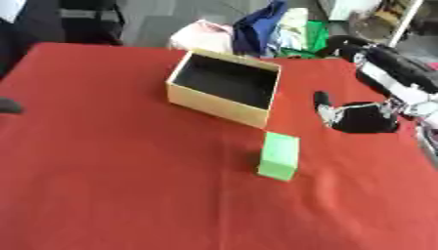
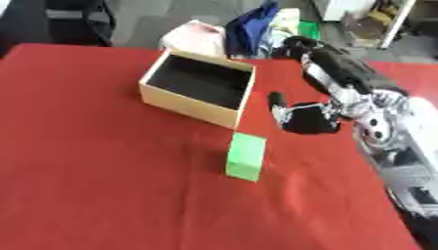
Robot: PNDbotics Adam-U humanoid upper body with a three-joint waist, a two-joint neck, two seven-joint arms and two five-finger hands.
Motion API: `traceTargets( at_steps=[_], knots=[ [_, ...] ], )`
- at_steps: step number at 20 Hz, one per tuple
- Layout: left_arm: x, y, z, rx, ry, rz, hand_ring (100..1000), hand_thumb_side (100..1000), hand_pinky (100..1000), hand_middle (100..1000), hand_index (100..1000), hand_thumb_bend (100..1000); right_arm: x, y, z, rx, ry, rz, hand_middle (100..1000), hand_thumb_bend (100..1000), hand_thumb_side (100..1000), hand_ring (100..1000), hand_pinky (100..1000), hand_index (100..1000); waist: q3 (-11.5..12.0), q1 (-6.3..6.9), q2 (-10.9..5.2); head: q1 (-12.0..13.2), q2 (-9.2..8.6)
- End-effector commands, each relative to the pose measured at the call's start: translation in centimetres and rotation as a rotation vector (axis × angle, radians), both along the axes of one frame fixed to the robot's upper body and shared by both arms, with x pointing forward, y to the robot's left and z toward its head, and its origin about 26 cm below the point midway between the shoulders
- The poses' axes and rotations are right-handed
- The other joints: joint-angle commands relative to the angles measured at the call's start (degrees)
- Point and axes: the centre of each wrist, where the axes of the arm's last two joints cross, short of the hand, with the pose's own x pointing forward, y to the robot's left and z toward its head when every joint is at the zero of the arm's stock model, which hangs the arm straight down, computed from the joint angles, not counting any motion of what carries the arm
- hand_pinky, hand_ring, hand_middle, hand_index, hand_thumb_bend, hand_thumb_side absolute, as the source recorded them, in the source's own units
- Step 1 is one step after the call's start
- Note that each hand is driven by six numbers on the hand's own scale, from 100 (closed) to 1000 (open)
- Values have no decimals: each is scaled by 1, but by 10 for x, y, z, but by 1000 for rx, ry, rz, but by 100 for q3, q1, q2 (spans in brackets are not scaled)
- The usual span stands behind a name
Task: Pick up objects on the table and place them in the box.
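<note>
A light green block lies on the red tablecloth, just in front of the box's near right corner. The tan box with a dark inside stands open at the table's middle back and looks empty. My right hand comes in from the right and hovers right of the box and behind the block, apart from both. Its fingers stretch towards the left and hold nothing. My left hand shows only as a dark tip at the left edge.
Past the table's far edge lie a pink bundle, blue cloth and green cloth on the floor. A dark chair stands at the back left. Bare red cloth stretches over the front and left.
</note>
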Motion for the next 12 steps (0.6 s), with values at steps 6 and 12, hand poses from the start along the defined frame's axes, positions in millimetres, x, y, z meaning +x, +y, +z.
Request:
traceTargets(
  at_steps=[6,12],
  knots=[
    [-2,2,9,19,-34,5,585,543,598,716,886,100,-3,-4,0,8,-15,-10,1000,100,993,1000,1000,989,-10,97,-79,-493,99],
    [-2,3,9,20,-34,7,584,542,598,716,886,100,-3,-5,-1,-1,52,51,1000,100,977,1000,1000,1000,-21,111,-74,-642,127]
  ],
)
